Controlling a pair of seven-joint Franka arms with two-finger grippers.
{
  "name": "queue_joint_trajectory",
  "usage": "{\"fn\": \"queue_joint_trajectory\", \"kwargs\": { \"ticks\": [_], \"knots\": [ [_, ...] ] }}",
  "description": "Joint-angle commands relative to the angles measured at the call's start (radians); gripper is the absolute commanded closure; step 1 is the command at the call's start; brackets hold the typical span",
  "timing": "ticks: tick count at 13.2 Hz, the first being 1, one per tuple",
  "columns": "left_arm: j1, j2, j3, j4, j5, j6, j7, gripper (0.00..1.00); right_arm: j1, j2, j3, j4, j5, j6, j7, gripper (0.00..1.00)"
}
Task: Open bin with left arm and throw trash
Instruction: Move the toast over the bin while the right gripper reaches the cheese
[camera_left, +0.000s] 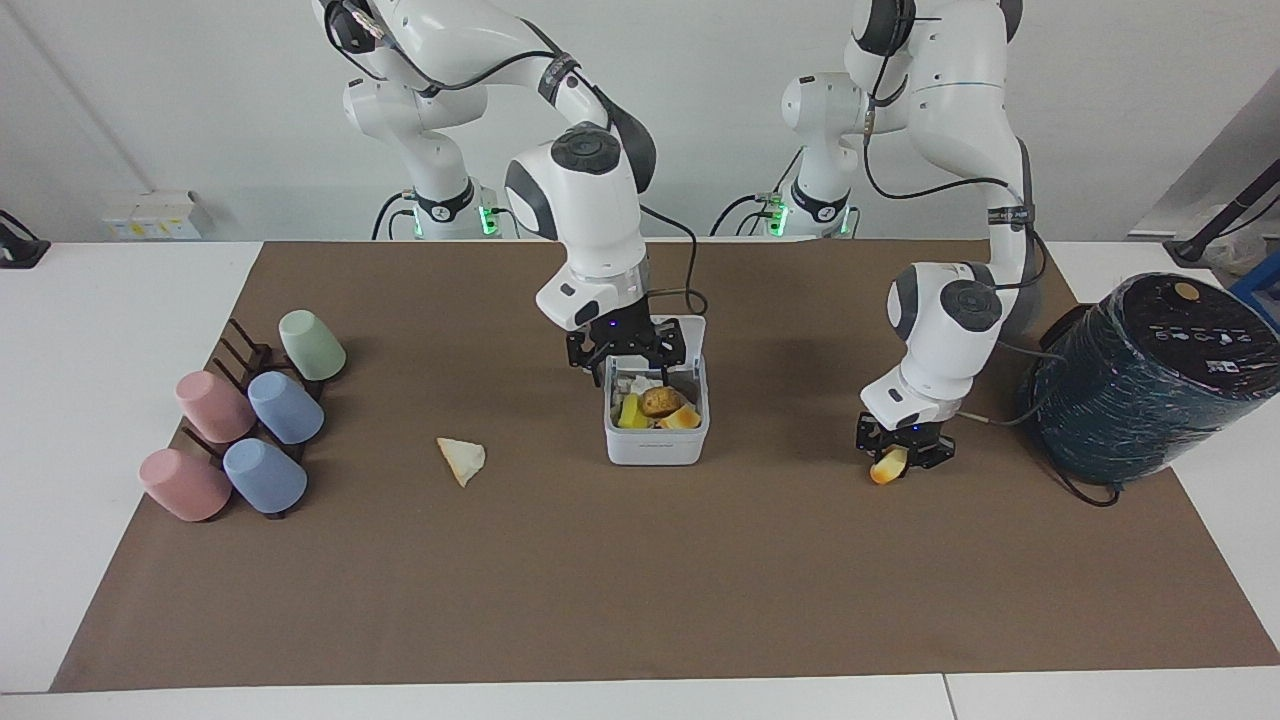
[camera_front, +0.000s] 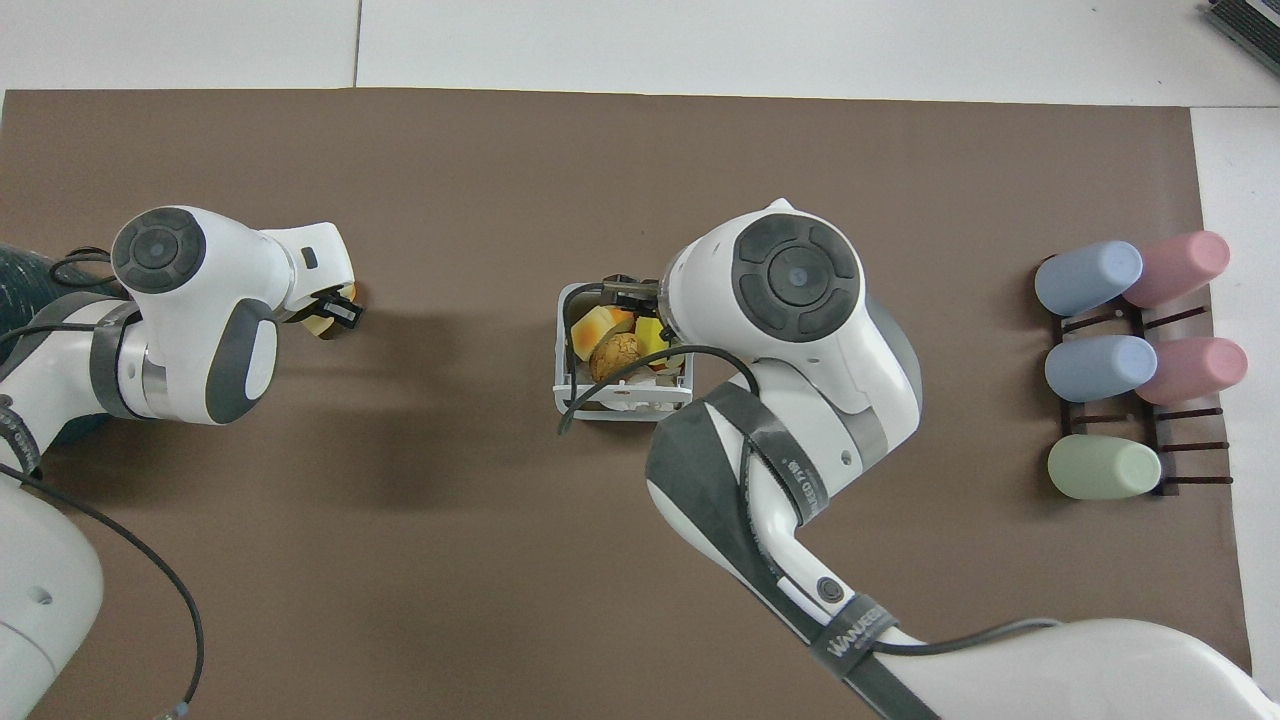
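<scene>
The white bin (camera_left: 655, 447) stands open mid-mat, its lid (camera_left: 682, 328) raised on the side nearer the robots. It also shows in the overhead view (camera_front: 562, 345). The golden-brown lump (camera_left: 657, 401) lies in it on other food pieces, and shows in the overhead view (camera_front: 612, 353). My right gripper (camera_left: 630, 365) hangs open and empty just over the bin. My left gripper (camera_left: 900, 455) is closing on the toast-like slice (camera_left: 887, 467), low at the mat toward the left arm's end. The whitish wedge (camera_left: 461, 460) lies on the mat toward the right arm's end; the right arm hides it in the overhead view.
A big dark teal wrapped cylinder (camera_left: 1150, 385) stands beside the left gripper at the left arm's end. A dark rack with several pastel cups (camera_left: 285, 408) lying on it sits at the right arm's end, also in the overhead view (camera_front: 1098, 368).
</scene>
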Motion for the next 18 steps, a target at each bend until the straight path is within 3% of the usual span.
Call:
{"fn": "queue_joint_trajectory", "kwargs": {
  "ticks": [1, 4, 9, 12, 18],
  "knots": [
    [-0.004, -0.002, 0.009, 0.101, 0.026, -0.153, -0.061, 1.00, -0.075, -0.032, 0.006, -0.015, -0.001, -0.032, -0.087, 0.00],
    [-0.027, -0.011, -0.003, 0.202, 0.003, -0.257, -0.203, 1.00, -0.175, -0.061, 0.006, -0.105, -0.007, -0.008, -0.289, 0.00],
    [-0.252, -0.051, -0.002, 0.344, -0.126, -0.354, -0.680, 1.00, -0.246, -0.080, 0.006, -0.311, -0.106, 0.182, -0.414, 0.00],
    [-0.369, -0.046, -0.002, 0.352, -0.126, -0.307, -0.932, 1.00, -0.321, -0.034, 0.006, -0.329, -0.110, 0.263, -0.573, 0.00],
    [-0.475, -0.069, -0.005, 0.255, -0.178, -0.215, -1.059, 1.00, -0.356, 0.052, 0.007, -0.339, -0.110, 0.296, -0.629, 0.05]
  ]
}}
